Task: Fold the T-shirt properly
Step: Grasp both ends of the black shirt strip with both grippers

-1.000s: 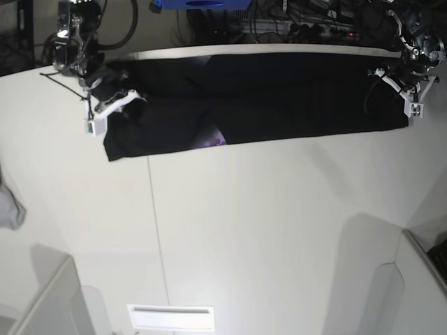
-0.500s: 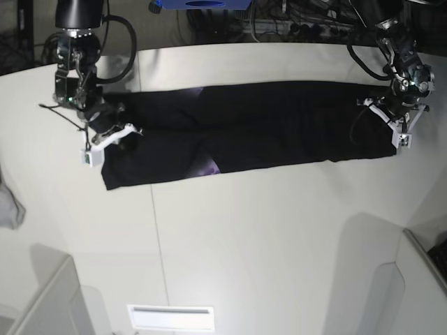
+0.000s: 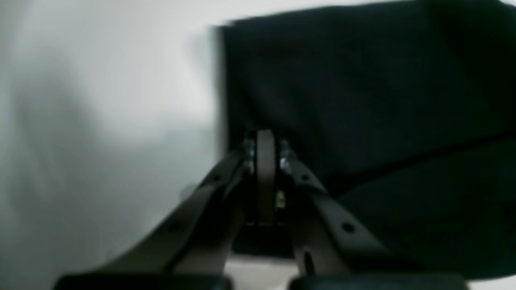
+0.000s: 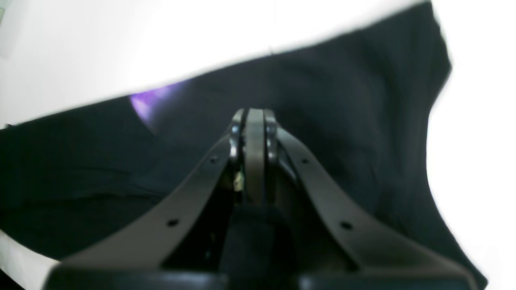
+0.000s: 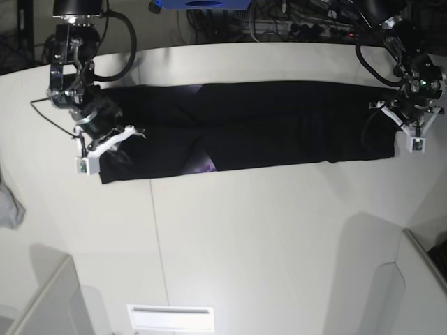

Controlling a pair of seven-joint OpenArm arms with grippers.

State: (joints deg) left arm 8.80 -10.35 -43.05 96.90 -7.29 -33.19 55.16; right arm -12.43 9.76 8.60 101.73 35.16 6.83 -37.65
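Both grippers are pinched tight on the cloth, one at each end of the shirt.

From the left wrist camera, the left gripper (image 3: 265,155) has its two dark fingers (image 3: 310,189) pressed together. They grip the edge of the large black cotton T-shirt (image 3: 363,100), close to a corner. The shirt fills the right side of this view. The flat white table (image 3: 100,100) shows on the left. This picture is blurry.

From the right wrist camera, the right gripper (image 4: 254,129) is clamped shut too. A fold of the black T-shirt (image 4: 342,121) sits between its fingers (image 4: 201,189). A small purple patch of print (image 4: 145,105) peeks out to the left of the fingertips. White table (image 4: 201,44) shows past the far edge of the shirt and on the right.

From the base camera, the T-shirt (image 5: 279,125) lies as a long black band across the far part of the white table (image 5: 265,244). It runs from left to right. The right gripper (image 5: 101,143) holds its left end. The left gripper (image 5: 408,125) holds its right end. A bit of purple print (image 5: 204,165) shows near the middle of the band, on its near edge. A small grey cloth (image 5: 8,208) lies at the left edge of the table, well apart from the shirt.
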